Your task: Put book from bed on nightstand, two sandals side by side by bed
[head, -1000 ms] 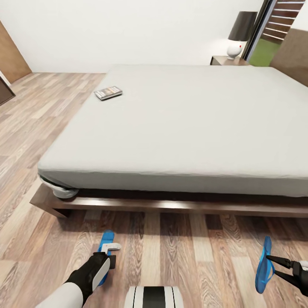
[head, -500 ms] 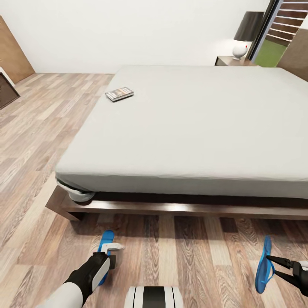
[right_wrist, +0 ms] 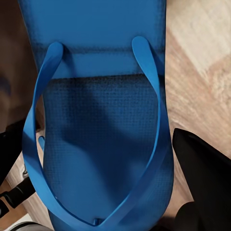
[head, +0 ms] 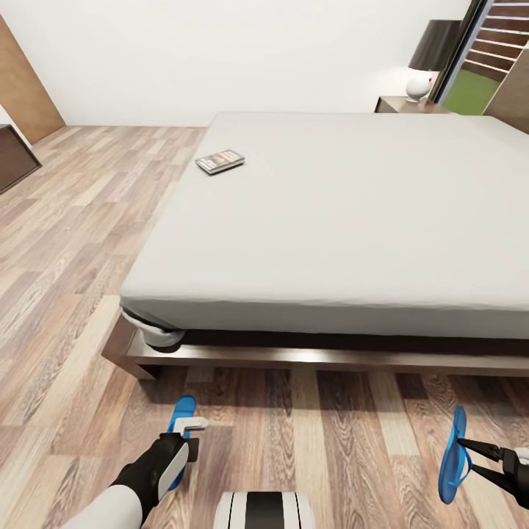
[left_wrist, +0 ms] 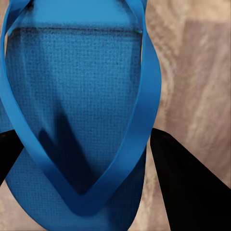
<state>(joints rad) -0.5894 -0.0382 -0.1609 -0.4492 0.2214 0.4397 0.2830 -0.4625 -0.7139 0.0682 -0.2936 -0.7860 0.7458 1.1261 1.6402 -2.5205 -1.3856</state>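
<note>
Jaws of the left gripper [head: 192,430] pinch one blue sandal [head: 181,420], held low over the wood floor [head: 66,242] just in front of the bed's long side. The wrist view looks straight onto that sandal's [left_wrist: 77,110] textured sole and V strap, with a dark finger [left_wrist: 185,185] on each side of it. Right gripper [head: 470,455] jaws clamp the other sandal [head: 453,455], which stands on edge, sole turned sideways, near the right border of the head view. The right wrist view has the second sandal [right_wrist: 101,125] close up, strap loops toward the far end, black fingers [right_wrist: 199,168] flanking it. The two sandals are well apart, one at each side of the robot's trunk, both above bare floor close to the bed frame.

Bed [head: 345,213]: light-grey mattress on a dark brown platform, its near corner at left with the sheet bulging under. Book [head: 220,161] lies flat on the mattress near the far left edge, untouched, well away from both grippers. Nightstand [head: 411,105] sits at the far right corner of the bed against the white wall, carrying a lamp [head: 430,62] with a white round base and dark shade. Beside it is a dark-framed window [head: 485,66] with green grass and slats. Another piece of dark furniture [head: 13,154] is cut off at the left edge.
</note>
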